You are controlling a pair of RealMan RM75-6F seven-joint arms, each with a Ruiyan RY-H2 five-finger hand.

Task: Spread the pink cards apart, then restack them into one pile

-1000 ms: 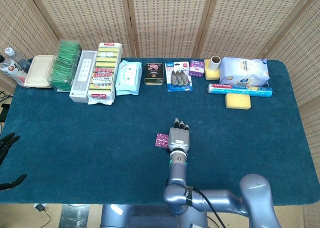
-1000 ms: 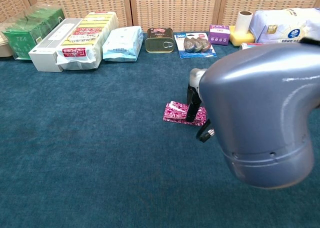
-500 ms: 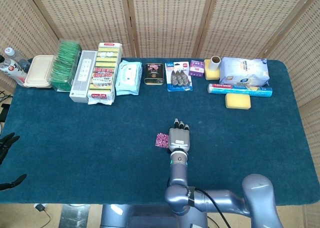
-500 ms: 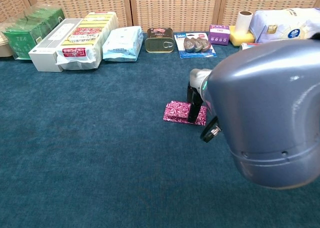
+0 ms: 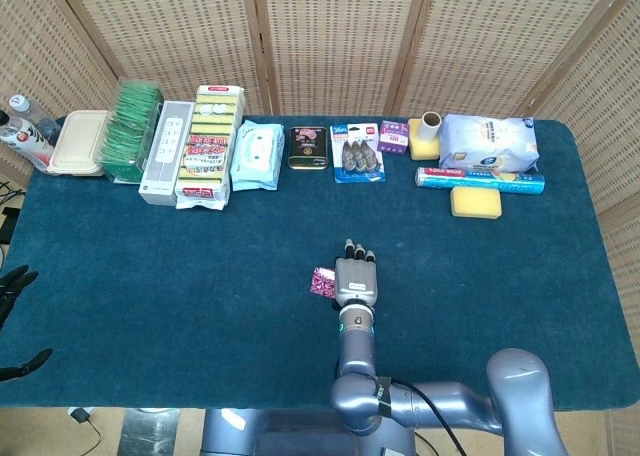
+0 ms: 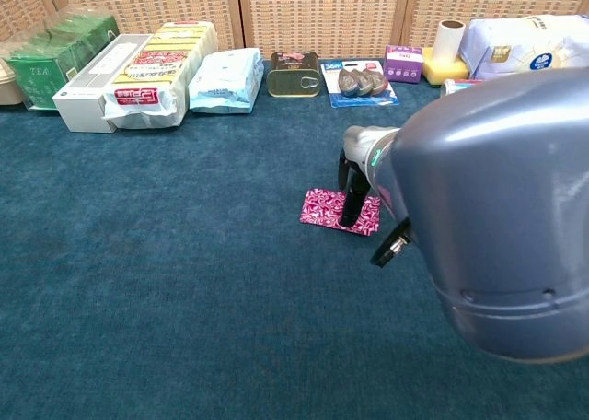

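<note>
Wicker screens stand behind a table (image 5: 150, 266) covered in dark blue cloth, with packaged goods (image 5: 210, 146) lined along its far edge. Near the middle, the right hand (image 5: 357, 277) lies palm down, its dark fingers (image 6: 351, 204) pointing down onto the pink cards (image 6: 324, 207), pressing their right edge; it grips nothing. At the left edge, the left hand (image 5: 15, 281) shows only dark fingertips; I cannot tell its grip.

Right hand (image 5: 357, 280) covers the right part of the pink cards (image 5: 323, 281) in the head view; card count not readable. In the chest view the arm's grey housing (image 6: 497, 217) blocks most of the hand. Left hand (image 5: 15, 286) is cut by the left edge; finger pose unclear. Bottle (image 5: 22, 128) is partly out of frame.
</note>
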